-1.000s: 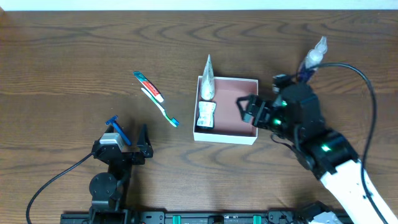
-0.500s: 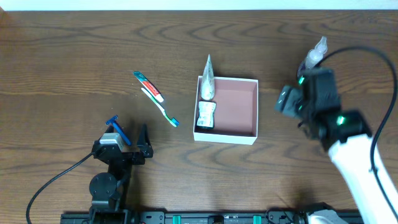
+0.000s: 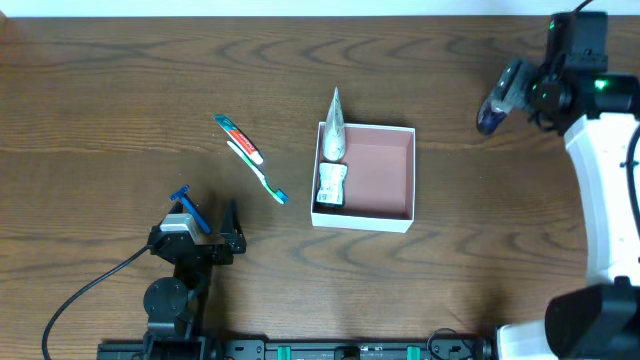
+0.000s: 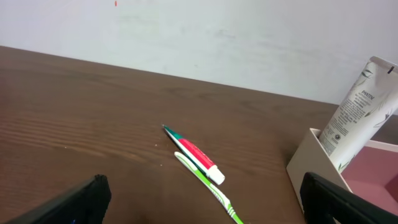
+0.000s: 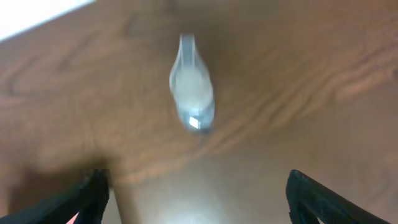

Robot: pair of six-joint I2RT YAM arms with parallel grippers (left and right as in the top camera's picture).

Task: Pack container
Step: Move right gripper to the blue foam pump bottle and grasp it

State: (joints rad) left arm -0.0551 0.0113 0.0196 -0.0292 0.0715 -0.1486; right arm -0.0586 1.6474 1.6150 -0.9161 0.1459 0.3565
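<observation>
- Container [image 3: 380, 175] mid-surface, part packed; step judged: fetching the next item, likely the small bottle at far right.
- Nearest: left pincer [image 3: 208, 222] released, empty, parked by the near edge; blue razor [image 3: 186, 205] right at it, thin plastic handle, contact unclear.
- Container shape: square, shallow, open-topped, white walls, matte pinkish-brown floor.
- Inside, along the wall on the left-arm side: white squeeze tube [image 3: 333, 125], crimped tip poking out over the far wall; small white packet [image 3: 331, 185] on its near side; other half of the floor bare.
- Left of container, apart from it: slim green-and-white toothbrush [image 3: 262, 172], hard plastic; small red-and-green toothpaste tube [image 3: 238, 138] alongside, touching or nearly.
- Farthest: right pincer [image 5: 199, 198] spread wide over small clear bottle [image 5: 191, 93], nothing gripped; bottle rounded, tapering to a narrow neck, smooth, probably slippery; wrist view blurred.
- Next move, judged: lower, straddle the bottle body, clench gently, carry to the bare half.
- Surface [image 3: 120, 80]: dark wood grain.
</observation>
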